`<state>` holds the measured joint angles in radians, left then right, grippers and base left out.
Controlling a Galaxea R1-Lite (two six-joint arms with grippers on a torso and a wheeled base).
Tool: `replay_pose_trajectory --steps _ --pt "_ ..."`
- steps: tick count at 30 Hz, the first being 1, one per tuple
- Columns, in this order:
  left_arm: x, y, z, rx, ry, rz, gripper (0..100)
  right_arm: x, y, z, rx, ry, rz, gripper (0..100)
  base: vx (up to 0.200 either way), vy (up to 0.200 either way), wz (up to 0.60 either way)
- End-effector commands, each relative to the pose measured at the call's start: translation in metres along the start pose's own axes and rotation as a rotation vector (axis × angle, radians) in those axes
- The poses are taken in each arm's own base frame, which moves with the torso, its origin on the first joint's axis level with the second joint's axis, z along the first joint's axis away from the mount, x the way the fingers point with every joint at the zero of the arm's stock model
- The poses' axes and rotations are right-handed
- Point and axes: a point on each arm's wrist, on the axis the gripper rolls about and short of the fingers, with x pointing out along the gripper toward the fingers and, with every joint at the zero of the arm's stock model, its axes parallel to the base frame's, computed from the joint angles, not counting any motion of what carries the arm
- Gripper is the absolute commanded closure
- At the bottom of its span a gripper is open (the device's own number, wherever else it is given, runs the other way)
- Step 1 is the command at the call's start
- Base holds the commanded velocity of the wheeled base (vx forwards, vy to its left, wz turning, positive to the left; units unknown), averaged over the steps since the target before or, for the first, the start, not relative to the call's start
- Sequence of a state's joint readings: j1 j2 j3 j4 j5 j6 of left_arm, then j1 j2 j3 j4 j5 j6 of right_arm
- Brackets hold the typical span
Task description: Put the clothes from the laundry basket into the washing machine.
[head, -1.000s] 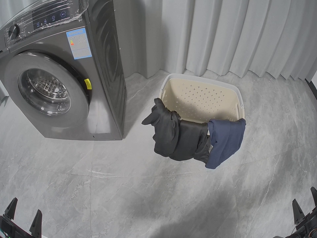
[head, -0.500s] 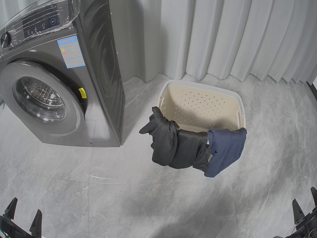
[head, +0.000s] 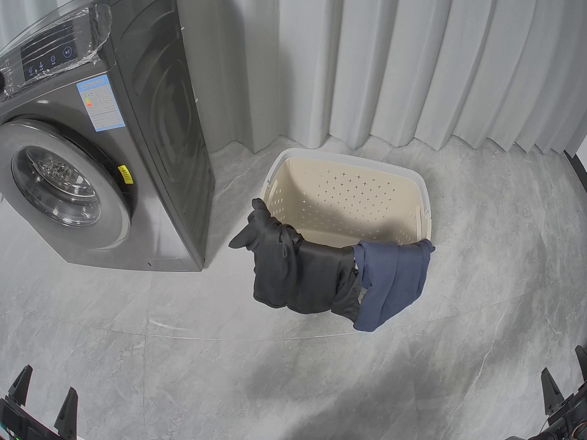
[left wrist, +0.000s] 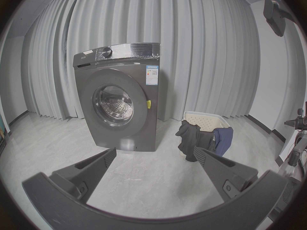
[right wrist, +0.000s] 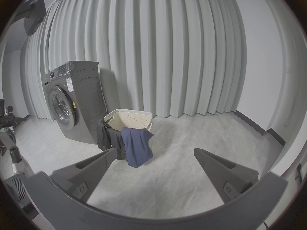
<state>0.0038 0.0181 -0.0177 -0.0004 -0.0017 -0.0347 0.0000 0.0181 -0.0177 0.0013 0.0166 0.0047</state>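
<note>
Clothes [head: 306, 273] hang over the laundry basket [head: 348, 197] rim, well ahead of left tool [left wrist: 154, 149] and right tool [right wrist: 155, 149], both spread apart.

Bright, even room light; strong bending at the edges of the wrist views.

The scene is well lit and its shadows are soft-edged. The washing machine [head: 140, 154] throws a soft shadow onto the curtain [head: 397, 50] and the floor [head: 489, 245] on its laundry basket [head: 348, 157] side, so the light reaches it from the robot's left. The film over the control panel [head: 61, 38] and the door glass [head: 55, 187] catch small glints, and the polished floor has a faint sheen. In both wrist views the curtain folds bow outward and the corners go black.
</note>
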Motion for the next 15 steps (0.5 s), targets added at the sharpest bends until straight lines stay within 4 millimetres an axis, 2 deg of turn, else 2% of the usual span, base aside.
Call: replay_pose_trajectory --steps 1,10,15 --pt "0.0004 0.0002 -0.0051 -0.001 0.005 0.001 0 -0.0001 0.0000 -0.0053 0.000 0.000 0.000 0 0.000 0.000 0.00" --pt "0.0003 0.0002 -0.0048 0.001 0.005 0.000 0 -0.0001 0.0000 -0.0053 0.001 0.000 0.000 0 0.000 0.000 0.00" --pt "0.0003 0.0002 -0.0048 -0.001 0.005 0.001 0 -0.0001 0.0000 -0.0053 0.001 0.000 0.000 0 0.200 0.000 0.00"
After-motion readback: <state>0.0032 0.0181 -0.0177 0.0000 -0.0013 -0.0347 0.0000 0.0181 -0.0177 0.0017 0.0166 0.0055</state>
